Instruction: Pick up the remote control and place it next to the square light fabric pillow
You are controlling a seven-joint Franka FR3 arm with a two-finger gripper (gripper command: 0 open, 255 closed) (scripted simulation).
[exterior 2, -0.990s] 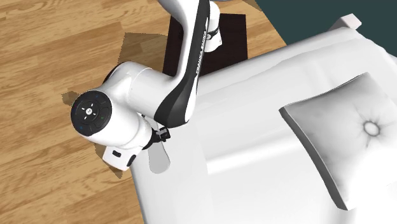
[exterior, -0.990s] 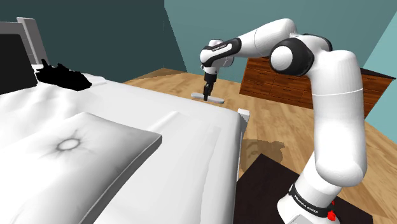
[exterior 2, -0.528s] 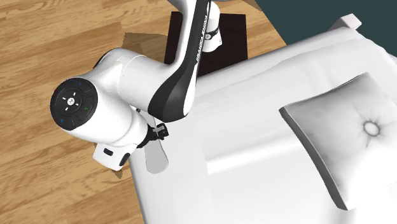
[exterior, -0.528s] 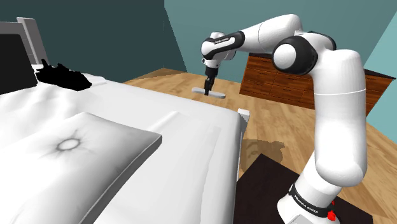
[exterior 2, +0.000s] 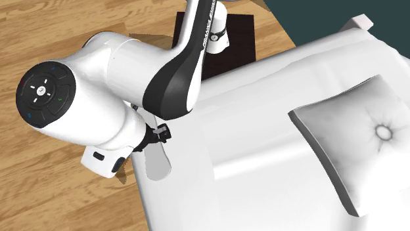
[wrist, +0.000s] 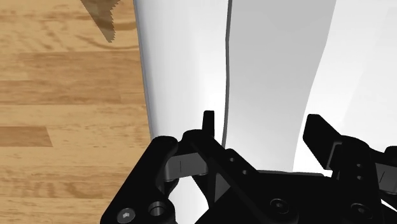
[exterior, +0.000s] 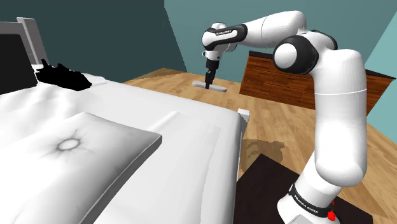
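Shoulder view: the black two-finger hand points down, its fingers closed on the flat light grey remote control. The remote lies level at the fingertips, in the air over the far corner of the white bed beside the wooden floor. The square white pillow with a tufted centre lies well apart, nearer the camera.

White arm, dark joints, blk gripper
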